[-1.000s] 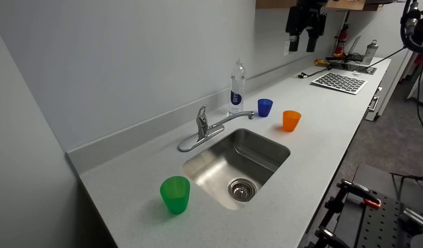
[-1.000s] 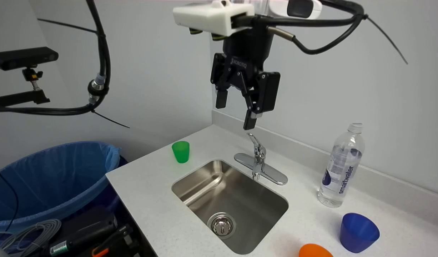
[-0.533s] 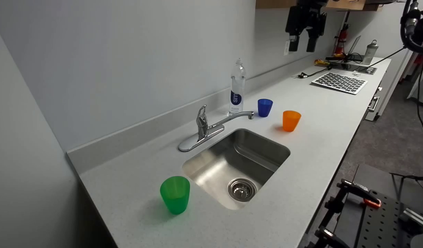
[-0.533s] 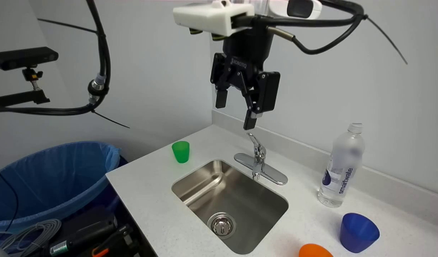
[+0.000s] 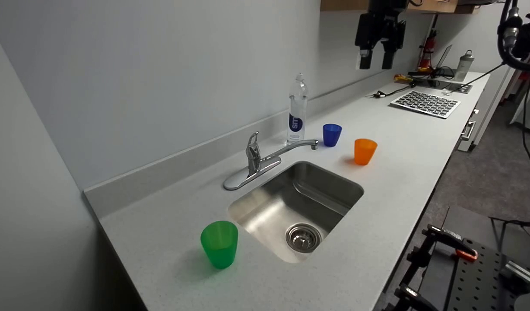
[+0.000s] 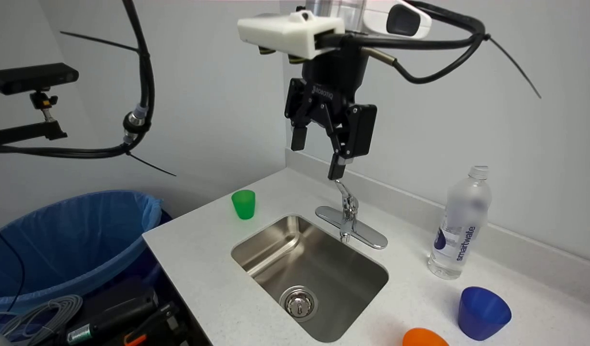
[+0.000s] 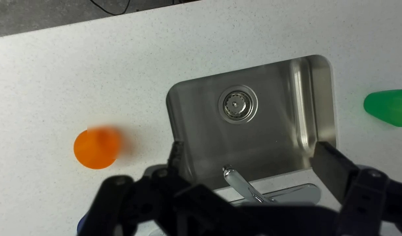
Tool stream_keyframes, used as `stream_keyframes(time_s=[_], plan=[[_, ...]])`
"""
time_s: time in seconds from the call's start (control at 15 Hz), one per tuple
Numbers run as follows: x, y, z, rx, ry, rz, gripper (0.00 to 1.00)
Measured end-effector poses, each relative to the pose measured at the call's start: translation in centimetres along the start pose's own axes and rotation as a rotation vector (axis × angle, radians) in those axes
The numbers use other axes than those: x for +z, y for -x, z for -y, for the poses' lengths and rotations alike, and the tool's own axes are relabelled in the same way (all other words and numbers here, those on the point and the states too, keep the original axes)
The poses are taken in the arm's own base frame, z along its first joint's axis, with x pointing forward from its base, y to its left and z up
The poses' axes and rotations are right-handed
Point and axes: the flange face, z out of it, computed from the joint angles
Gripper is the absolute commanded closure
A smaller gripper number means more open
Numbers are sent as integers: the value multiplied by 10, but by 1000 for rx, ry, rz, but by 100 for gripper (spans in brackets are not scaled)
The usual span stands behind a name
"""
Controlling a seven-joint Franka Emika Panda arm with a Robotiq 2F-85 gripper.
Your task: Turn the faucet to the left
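Note:
The chrome faucet stands behind the sink, with its lever handle upright. In that exterior view its spout points toward the blue cup side, over the far corner of the sink. The faucet also shows in an exterior view with the spout toward the camera. My gripper is open and empty, high above the counter. In an exterior view the gripper appears above the faucet handle, apart from it. In the wrist view the spout lies between the open fingers, well below; the handle is hidden.
The steel sink lies in front of the faucet. A clear bottle and a blue cup stand beside the faucet. An orange cup and a green cup stand either side of the sink. A wall runs behind the counter.
My gripper has come down slightly in both exterior views over the last half second, still open. The faucet, cups and bottle have not moved.

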Motion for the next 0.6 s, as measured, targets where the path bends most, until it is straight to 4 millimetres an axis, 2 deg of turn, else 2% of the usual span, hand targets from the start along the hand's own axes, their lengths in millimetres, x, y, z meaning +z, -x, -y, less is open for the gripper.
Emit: stream_keyframes(time_s=[0.27,0.6], plan=[[14,-12,3,1,9,19,0],[36,-38,9,-5,31,-3,0]])
